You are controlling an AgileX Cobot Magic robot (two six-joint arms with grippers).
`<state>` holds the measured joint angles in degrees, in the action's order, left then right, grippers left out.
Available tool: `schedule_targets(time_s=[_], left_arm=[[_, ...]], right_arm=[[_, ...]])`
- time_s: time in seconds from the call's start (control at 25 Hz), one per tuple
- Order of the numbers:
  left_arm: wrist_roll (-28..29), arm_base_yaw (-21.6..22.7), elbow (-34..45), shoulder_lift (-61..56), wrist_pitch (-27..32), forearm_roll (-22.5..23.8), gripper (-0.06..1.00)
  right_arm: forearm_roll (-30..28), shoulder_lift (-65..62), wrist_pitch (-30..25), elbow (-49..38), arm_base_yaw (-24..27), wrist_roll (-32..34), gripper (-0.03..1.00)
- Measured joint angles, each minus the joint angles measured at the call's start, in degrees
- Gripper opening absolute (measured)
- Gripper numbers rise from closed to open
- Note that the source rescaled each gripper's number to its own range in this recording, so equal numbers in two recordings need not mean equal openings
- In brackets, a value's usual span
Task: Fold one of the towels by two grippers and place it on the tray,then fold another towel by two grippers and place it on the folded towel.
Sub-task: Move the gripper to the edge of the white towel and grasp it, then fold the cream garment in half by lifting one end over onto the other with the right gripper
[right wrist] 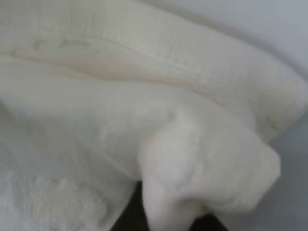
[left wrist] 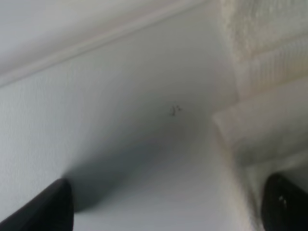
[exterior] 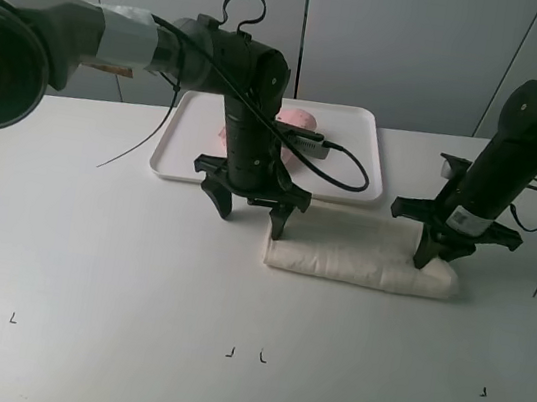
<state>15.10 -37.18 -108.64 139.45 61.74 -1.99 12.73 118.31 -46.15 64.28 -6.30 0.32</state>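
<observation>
While the L pincer (exterior: 249, 216) stands released at the left end of the cream towel (exterior: 361, 257), jaws spread wide w/ bare surface (exterior: 88, 255) between them, the R pincer (exterior: 432, 258) is clenched on that towel's right end. The cream towel lies folded into a long strip on the surface, just in front of the tray (exterior: 180, 152); can't tell if it touches the rim. L wrist view: two dark fingertips (left wrist: 48, 207) far apart, and the cream towel (left wrist: 269, 72) shows its layered edge just beside one of them. Whether that tip touches cloth can't be told. R wrist view: a tuft of the cream towel (right wrist: 192, 178) is bunched up and pinched betw. the dark tips, w/ folded layers stacked behind it. The pink towel (exterior: 299, 120) sits on the tray, mostly hidden behind the L arm (exterior: 220, 52), so its fold can't be judged. A black cable (exterior: 343, 177) from the L arm loops over the tray's front part.
</observation>
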Motion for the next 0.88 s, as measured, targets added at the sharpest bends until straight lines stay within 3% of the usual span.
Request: schedule_targets(time_s=[0.52,0.88], left_arm=[[0.0,0.0,0.0,0.0,-0.2,-0.5,1.0],[0.0,0.0,0.0,0.0,-0.2,-0.5,1.0]], right_arm=[[-0.5,-5.4,-2.4,-0.4,0.0,-1.4,0.06],[7.5,-11.3,-6.8,-0.4,0.0,-5.1,0.06]])
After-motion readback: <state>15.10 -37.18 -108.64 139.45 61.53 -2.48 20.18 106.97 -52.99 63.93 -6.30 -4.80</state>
